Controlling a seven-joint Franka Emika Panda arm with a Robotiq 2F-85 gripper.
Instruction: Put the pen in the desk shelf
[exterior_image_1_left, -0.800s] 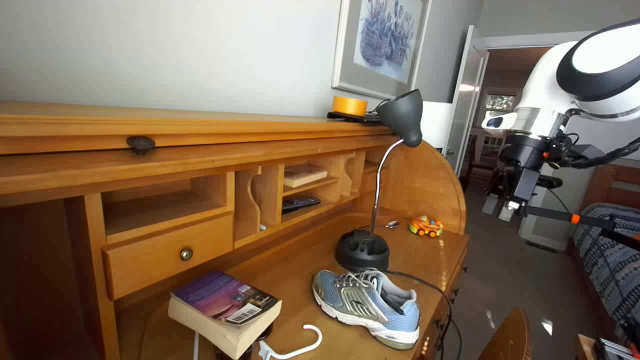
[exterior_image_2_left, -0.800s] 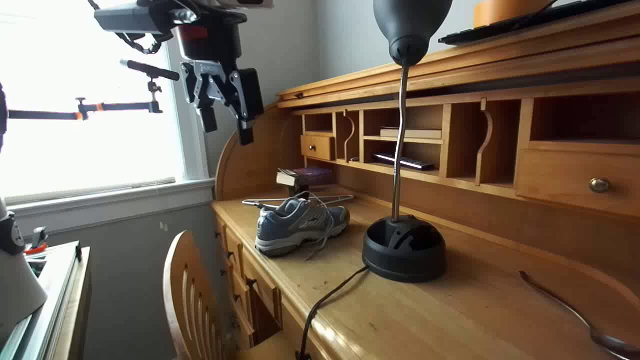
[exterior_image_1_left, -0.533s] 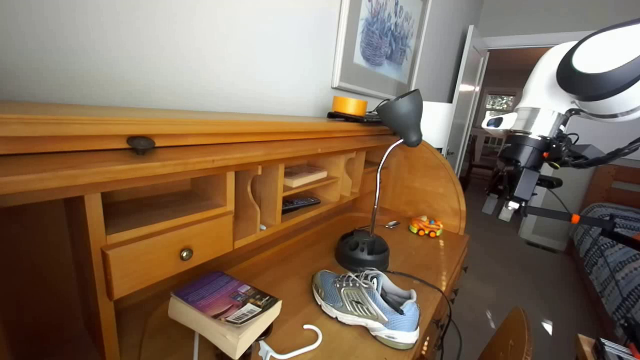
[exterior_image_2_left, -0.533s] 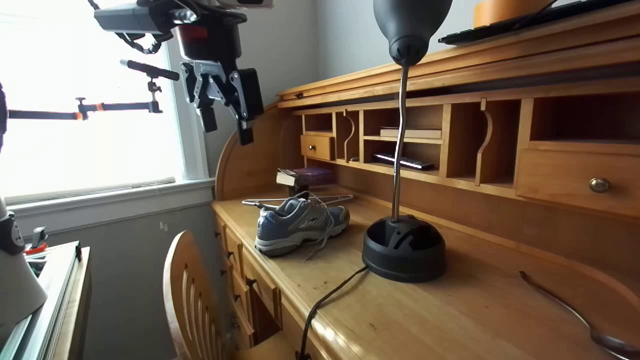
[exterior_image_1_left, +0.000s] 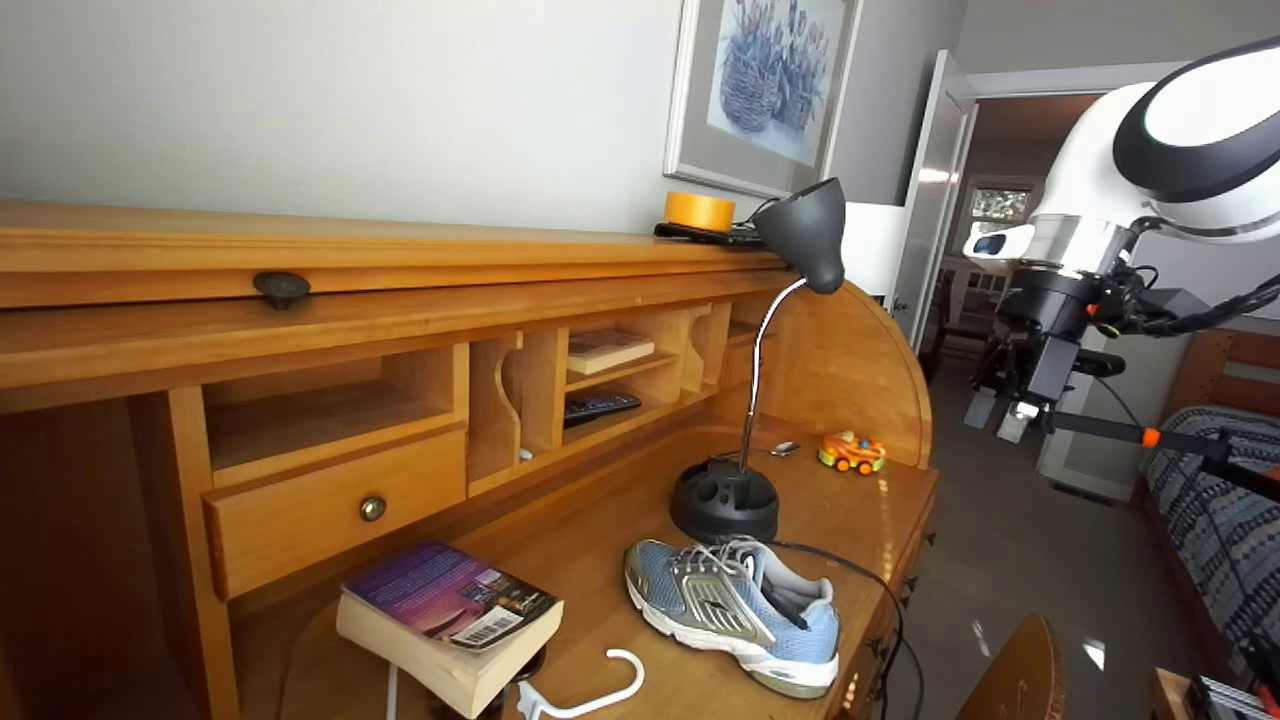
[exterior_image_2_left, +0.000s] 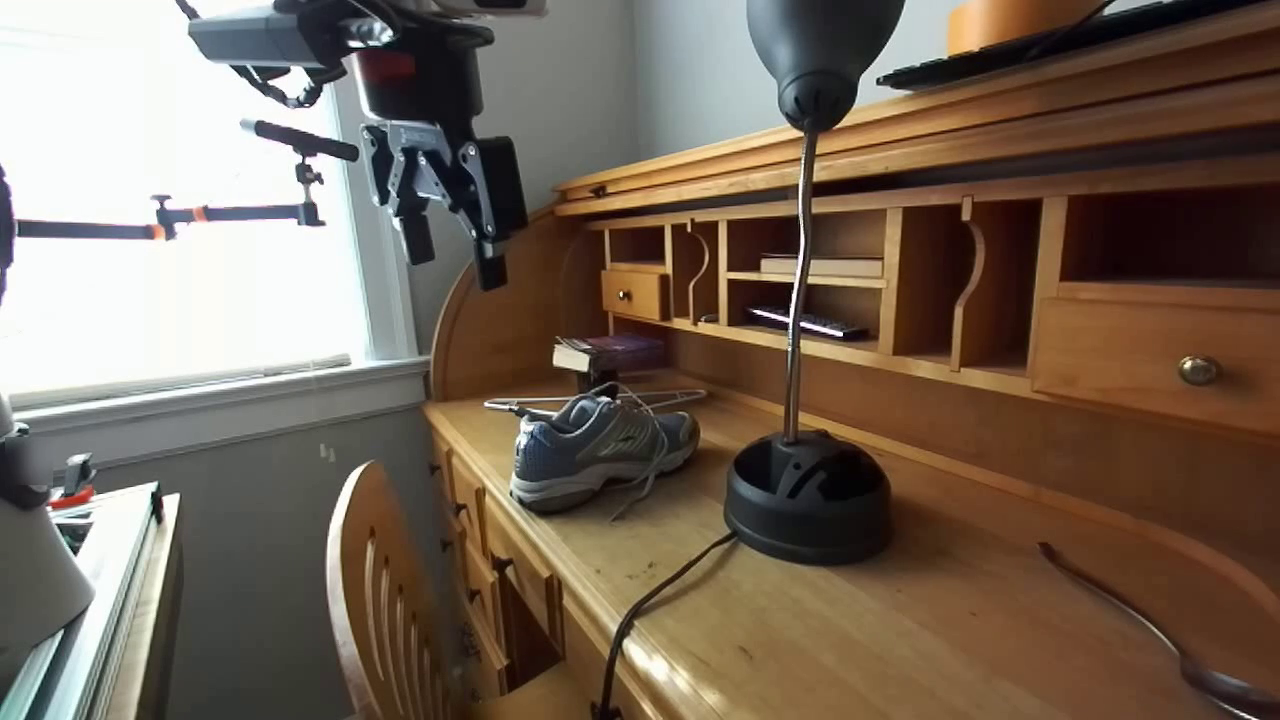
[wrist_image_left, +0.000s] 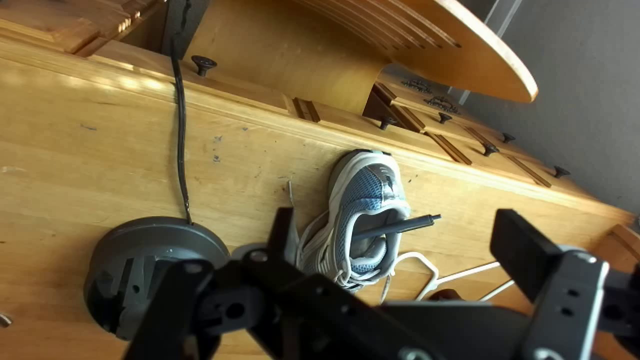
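The thin dark pen (wrist_image_left: 412, 224) lies across the opening of the blue-grey sneaker (wrist_image_left: 361, 192) in the wrist view. One end sticks out over the shoe's rim and the other is inside. The pen (exterior_image_1_left: 785, 604) also shows as a dark stick in the sneaker (exterior_image_1_left: 735, 615) in an exterior view. The desk shelf (exterior_image_1_left: 543, 385), with its open wooden cubbyholes, runs along the back of the desk, and also shows in an exterior view (exterior_image_2_left: 893, 285). My gripper (exterior_image_2_left: 455, 258) is open and empty, high above the sneaker, apart from it, with its fingers spread wide in the wrist view (wrist_image_left: 395, 235).
A black desk lamp (exterior_image_2_left: 808, 510) stands beside the sneaker, its cord crossing the desk edge. A purple book (exterior_image_1_left: 450, 610) and a white hanger (exterior_image_1_left: 590, 695) lie near the shoe. The shelf holds a remote (exterior_image_1_left: 600, 408) and a book (exterior_image_1_left: 610, 350). A chair (exterior_image_2_left: 385, 590) stands in front.
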